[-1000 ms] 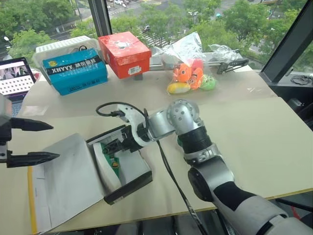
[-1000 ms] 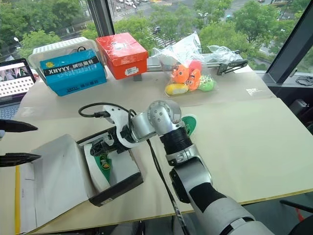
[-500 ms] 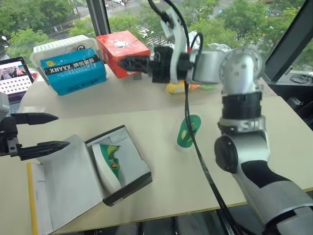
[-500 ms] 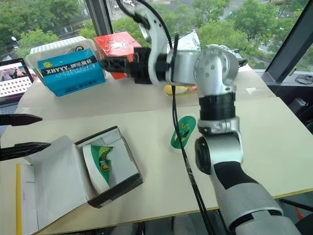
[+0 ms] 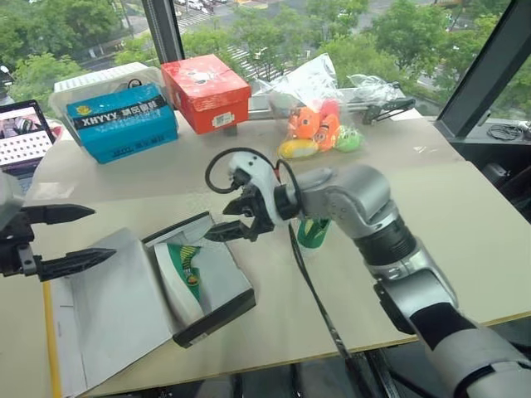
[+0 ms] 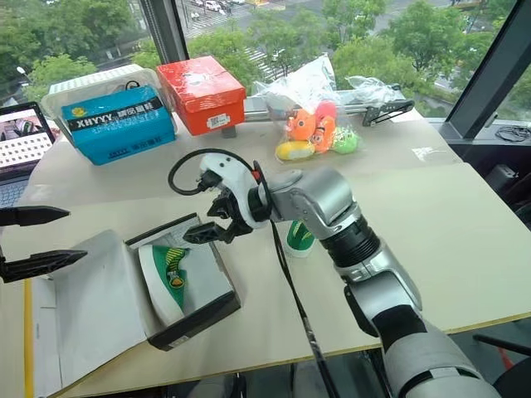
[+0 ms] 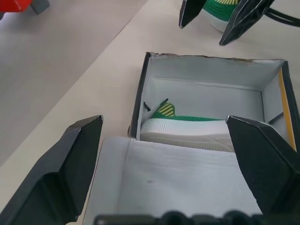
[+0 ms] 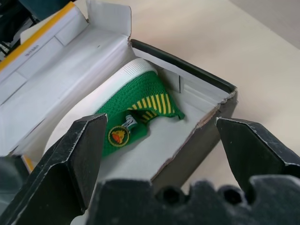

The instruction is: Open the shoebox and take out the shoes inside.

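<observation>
Behind the desk [image 5: 465, 215] runs a big window with trees outside, and along the far edge sit a blue box [image 5: 124, 122], a red-orange box [image 5: 207, 89] and a clear bag of plush toys [image 5: 319, 124].

On my screen the shoebox [image 5: 217, 286] lies open near the front left of the desk, its white-lined lid [image 5: 108, 311] flapped flat out toward my left arm. One green shoe [image 5: 184, 269] rests on its side inside, white sole toward the lid, yellow stripes at the collar and a small round yellow badge showing. The other shoe [image 5: 311, 232] lies out on the desk just beyond the box, partly hidden by my right forearm.

My right tool [image 5: 235, 217] hovers over the box's far corner, jaws spread wide and holding nothing. My left tool [image 5: 70, 239] hangs over the lid's outer edge, jaws also apart and empty.

My worry is the descent: the shoe lies close against the box wall, so I judge that a finger could catch the cardboard rim and drag or tip the light box instead of gripping the shoe. The soft knit upper could also fold and slip if I pinch it too shallow. The arm's cable [image 5: 311, 290] trails across the desk near the freed shoe and might nudge it.
</observation>
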`<state>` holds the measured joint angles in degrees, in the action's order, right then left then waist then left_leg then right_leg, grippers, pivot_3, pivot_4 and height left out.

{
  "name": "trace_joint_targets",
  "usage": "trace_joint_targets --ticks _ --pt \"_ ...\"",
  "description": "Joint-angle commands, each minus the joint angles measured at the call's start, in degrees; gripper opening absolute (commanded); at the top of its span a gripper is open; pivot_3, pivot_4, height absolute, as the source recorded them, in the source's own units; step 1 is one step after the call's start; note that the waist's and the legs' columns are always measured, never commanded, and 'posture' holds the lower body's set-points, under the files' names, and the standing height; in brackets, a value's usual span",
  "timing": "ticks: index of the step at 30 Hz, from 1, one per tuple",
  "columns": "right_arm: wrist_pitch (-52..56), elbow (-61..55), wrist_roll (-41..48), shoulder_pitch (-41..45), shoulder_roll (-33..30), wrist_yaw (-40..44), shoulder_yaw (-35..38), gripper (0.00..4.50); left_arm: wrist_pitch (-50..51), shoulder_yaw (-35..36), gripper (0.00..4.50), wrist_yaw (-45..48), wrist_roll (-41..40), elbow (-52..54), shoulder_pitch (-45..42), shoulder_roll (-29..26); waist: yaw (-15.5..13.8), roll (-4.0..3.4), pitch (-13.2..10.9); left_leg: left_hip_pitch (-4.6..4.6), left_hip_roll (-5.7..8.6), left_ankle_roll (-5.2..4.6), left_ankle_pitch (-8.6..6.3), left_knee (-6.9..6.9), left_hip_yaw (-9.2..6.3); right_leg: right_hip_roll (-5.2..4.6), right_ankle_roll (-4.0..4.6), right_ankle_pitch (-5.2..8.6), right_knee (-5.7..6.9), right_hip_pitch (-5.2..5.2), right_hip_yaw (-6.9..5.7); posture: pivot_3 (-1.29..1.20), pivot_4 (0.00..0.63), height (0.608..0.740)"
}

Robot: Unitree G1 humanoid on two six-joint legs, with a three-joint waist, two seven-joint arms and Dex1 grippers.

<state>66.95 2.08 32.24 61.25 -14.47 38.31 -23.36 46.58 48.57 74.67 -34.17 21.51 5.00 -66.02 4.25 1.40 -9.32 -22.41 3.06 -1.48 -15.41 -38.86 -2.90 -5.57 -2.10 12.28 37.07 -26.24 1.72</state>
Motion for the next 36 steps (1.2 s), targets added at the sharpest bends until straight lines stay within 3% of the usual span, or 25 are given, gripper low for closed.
trace_joint_targets --ticks 1,8,12,14,22,34,36 --pt "-2.64 1.39 -3.40 -2.41 2.42 -1.53 -1.45 4.46 -0.84 0.93 4.50 -0.42 -0.92 0.63 -0.30 -0.46 -0.26 0.00 0.00 -0.01 0.00 0.00 0.00 0.01 0.00 0.00 0.00 0.00 0.00 -0.01 0.00 0.00 0.150 0.739" --pt "-9.13 8.21 -11.23 -5.68 4.48 -2.14 -4.38 4.46 -0.73 0.19 4.50 -0.85 -1.40 1.79 -0.47 -0.65 -0.31 0.00 0.00 -0.01 0.02 0.04 0.02 0.00 0.00 0.00 0.01 0.00 -0.03 -0.02 0.00 0.00 0.150 0.739" --pt "-9.38 6.97 -12.57 -6.40 3.95 -1.73 -4.04 3.49 -0.86 -0.06 4.50 -1.20 -1.79 2.24 -0.51 -0.95 -0.29 0.00 0.00 0.03 0.01 0.05 0.02 0.01 0.00 0.01 0.01 0.00 -0.02 -0.01 0.00 0.00 0.150 0.739" --pt "-9.49 6.12 -13.11 -6.52 3.33 -1.57 -3.76 2.61 -0.89 -0.35 4.50 -1.51 -2.00 2.34 -0.66 -1.00 -0.32 0.00 0.00 0.06 0.02 0.05 0.02 0.00 0.00 0.00 0.01 0.00 -0.03 0.04 0.00 0.00 0.150 0.739" --pt "-13.68 11.00 -17.74 -5.41 -0.55 -3.27 -0.73 0.08 -2.13 -3.51 4.50 -2.84 -2.53 1.89 -2.28 -0.89 -0.35 0.01 0.00 0.09 0.02 0.05 0.02 0.00 0.00 0.01 0.01 -0.01 -0.04 0.07 0.00 0.00 0.150 0.739" --pt "-20.41 24.05 -23.12 -4.70 -6.30 -8.80 9.24 0.08 -5.24 -9.14 4.50 -3.09 -2.01 -0.45 -5.53 -1.10 -1.88 0.02 0.01 0.13 0.03 0.05 0.03 -0.03 0.00 0.00 0.04 -0.02 -0.08 0.17 0.00 0.00 0.150 0.739" --pt "-19.95 23.60 -23.14 -5.10 -6.73 -9.58 10.56 0.69 -5.78 -10.32 4.50 -3.10 -2.09 -0.98 -6.34 -1.31 -2.03 0.03 0.01 0.12 0.05 0.05 0.03 -0.06 0.00 -0.02 0.04 -0.02 -0.10 0.19 0.00 0.00 0.150 0.739"
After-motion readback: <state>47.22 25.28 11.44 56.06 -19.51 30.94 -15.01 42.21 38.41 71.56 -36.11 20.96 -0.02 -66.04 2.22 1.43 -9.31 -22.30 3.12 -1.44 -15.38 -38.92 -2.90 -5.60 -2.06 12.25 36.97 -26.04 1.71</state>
